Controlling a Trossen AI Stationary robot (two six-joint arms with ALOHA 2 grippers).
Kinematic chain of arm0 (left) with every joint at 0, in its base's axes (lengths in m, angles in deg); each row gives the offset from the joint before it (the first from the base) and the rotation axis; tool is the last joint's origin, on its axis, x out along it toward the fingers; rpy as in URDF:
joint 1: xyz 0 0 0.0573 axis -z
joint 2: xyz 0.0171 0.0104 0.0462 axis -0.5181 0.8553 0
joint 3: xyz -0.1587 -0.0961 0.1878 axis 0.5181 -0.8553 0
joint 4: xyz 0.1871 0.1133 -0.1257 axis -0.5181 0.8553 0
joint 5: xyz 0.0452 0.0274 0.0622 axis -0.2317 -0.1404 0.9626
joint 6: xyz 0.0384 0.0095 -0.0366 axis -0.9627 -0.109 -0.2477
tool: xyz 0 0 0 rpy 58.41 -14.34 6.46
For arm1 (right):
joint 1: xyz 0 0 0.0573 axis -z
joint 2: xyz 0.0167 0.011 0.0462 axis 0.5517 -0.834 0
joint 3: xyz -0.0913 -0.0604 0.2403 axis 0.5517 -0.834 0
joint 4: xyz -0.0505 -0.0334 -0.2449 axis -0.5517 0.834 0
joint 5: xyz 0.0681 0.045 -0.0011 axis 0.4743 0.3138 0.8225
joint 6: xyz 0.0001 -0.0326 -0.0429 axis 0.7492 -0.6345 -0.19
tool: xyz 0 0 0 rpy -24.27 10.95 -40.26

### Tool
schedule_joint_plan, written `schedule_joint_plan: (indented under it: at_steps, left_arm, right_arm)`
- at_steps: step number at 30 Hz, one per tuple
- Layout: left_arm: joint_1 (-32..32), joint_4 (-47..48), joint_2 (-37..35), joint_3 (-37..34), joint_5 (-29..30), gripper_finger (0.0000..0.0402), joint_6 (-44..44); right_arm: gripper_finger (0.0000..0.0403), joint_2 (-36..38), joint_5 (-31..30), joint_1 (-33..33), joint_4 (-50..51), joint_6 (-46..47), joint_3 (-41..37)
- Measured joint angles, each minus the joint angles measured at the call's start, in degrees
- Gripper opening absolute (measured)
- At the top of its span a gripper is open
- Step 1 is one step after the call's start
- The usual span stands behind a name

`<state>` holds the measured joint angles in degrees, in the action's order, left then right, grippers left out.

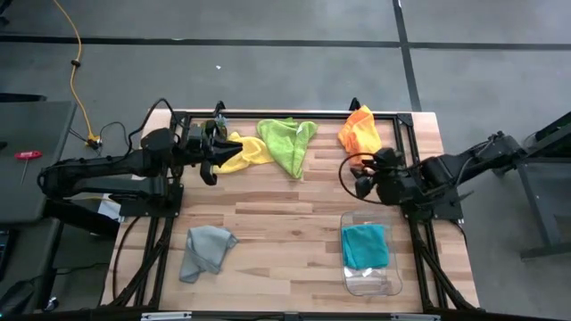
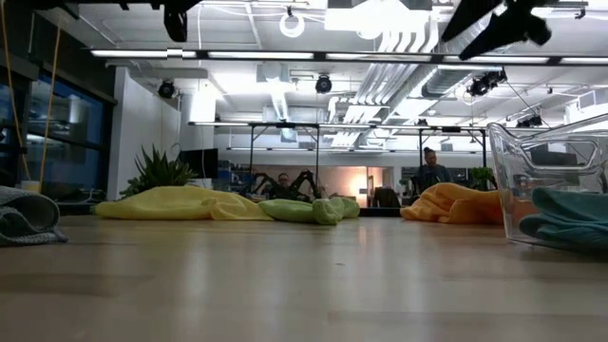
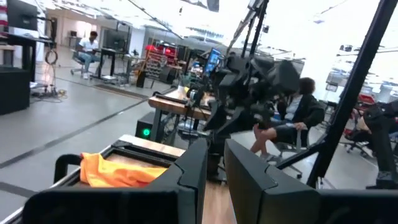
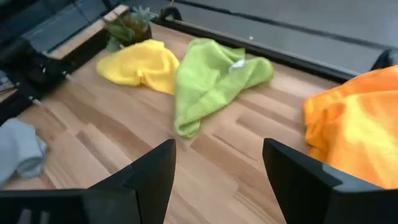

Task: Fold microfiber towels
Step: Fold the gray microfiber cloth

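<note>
Towels counted: five, one of each colour. Yellow towel [image 1: 244,152] lies bunched just beside the left gripper [image 1: 211,153], at the table's far edge; that gripper's fingers stand nearly together with only a thin slit between them, nothing clamped. Lime green towel [image 1: 288,143] sits a little farther along the same edge from the left gripper, touching the yellow one. Orange towel [image 1: 359,130] is crumpled near the right gripper [image 1: 363,177], just beyond it toward the far corner. Right gripper hangs with fingers wide apart, empty. Teal towel [image 1: 366,245] lies inside the one clear plastic bin [image 1: 393,283], close below the right arm. Grey towel [image 1: 205,250] sits alone on the left arm's near side (well apart from both grippers). Bare wood table [image 1: 285,223] stretches between the two grippers and through the middle.
</note>
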<state>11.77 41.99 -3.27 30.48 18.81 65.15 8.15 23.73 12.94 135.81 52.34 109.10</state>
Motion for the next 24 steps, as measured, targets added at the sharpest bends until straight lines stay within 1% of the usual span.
schedule_joint_plan:
  at_steps: [2, 7, 9, 11, 12, 14, 17, 20, 24]
  left_arm:
    - [0.0, 0.51, 0.01, 0.02, 0.46, 0.0049, -0.04]
    - [-0.02, 3.68, 0.0, 0.03, 1.98, 0.0049, -0.44]
    - [-0.04, 4.67, 0.0, 0.03, 2.86, 0.0049, -0.44]
    - [-0.04, 4.84, 0.02, 0.02, 3.22, 0.0049, -0.44]
    - [-0.04, 4.82, 0.02, 0.02, 3.23, 0.0049, -0.46]
    - [-0.02, 5.66, 0.0, 0.03, 3.32, 0.0049, -1.68]
    - [0.15, 9.39, 0.02, 0.03, 5.03, 0.0056, -4.99]
    - [0.15, 11.37, 0.58, 0.03, 7.34, 0.0075, -5.51]
    - [0.15, 11.36, 0.71, 0.05, 7.98, 0.0115, -6.13]
  right_arm:
    - [0.0233, 2.62, 2.97, 2.58, -9.92, -6.08, -4.57]
    - [0.0233, 7.08, 14.32, 10.51, -45.07, -23.65, -17.44]
    - [0.0233, 7.15, 18.88, 14.17, -56.14, -28.08, -21.42]
    - [0.0233, 6.64, 22.57, 17.51, -64.01, -30.88, -24.02]
    - [0.0233, 6.34, 24.42, 19.02, -66.0, -31.46, -24.56]
    - [0.0233, 6.3, 26.87, 21.8, -66.92, -31.67, -24.92]
    - [0.0233, 6.44, 28.41, 24.42, -67.12, -32.41, -24.92]
    - [0.0233, 6.58, 29.3, 25.43, -67.35, -35.84, -24.78]
    - [0.0233, 6.58, 29.39, 25.45, -67.4, -39.17, -24.4]
